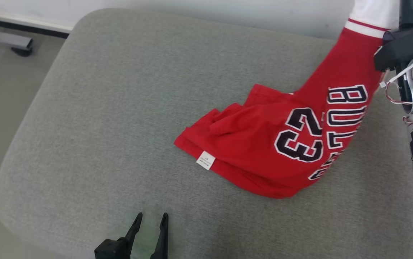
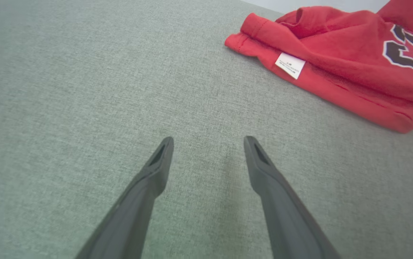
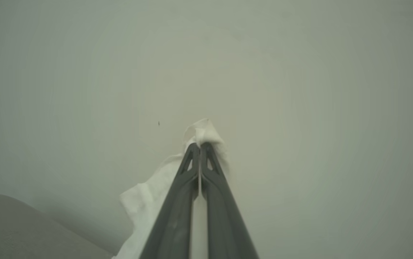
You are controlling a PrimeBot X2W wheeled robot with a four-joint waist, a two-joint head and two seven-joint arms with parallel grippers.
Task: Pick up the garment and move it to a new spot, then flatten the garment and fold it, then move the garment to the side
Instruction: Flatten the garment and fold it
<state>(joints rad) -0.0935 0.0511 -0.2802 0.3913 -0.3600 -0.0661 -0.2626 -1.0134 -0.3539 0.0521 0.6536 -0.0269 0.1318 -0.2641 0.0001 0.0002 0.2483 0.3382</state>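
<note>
One garment [image 1: 264,151] – a red jersey with the number 23 and one white tag [image 1: 205,160] on its hem – lay bunched on the right half of the grey bench [image 1: 102,108], its white-trimmed upper end lifted off the bench toward the bench's far right corner. Of the two claws, the right claw [image 3: 200,145] was pressed together, clamped on a white fold of the garment. The left claw [image 1: 152,216] hung over the bench's near edge – fingers apart, holding nothing.
</note>
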